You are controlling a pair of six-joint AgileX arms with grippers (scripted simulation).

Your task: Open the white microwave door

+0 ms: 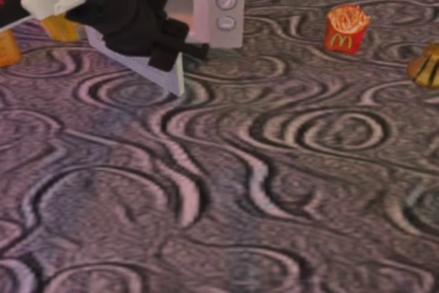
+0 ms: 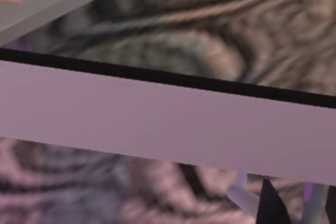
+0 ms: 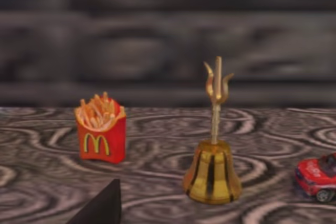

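The swirly grey-purple surface (image 1: 274,190) has bare space near me. Farther back on the left, the flat white door (image 1: 147,66) with its pale edge is swung out from the boxy white microwave (image 1: 219,5) with two round knobs. My left gripper (image 1: 180,44) sits right at the door, between its free edge and the microwave front. I cannot tell if its fingers are wide or narrow. In the left wrist view the door (image 2: 168,124) fills the middle. Right of the microwave stand a red fries carton (image 1: 346,29) and a gold bell (image 3: 212,174), with a small red toy car (image 3: 317,177) beside it.
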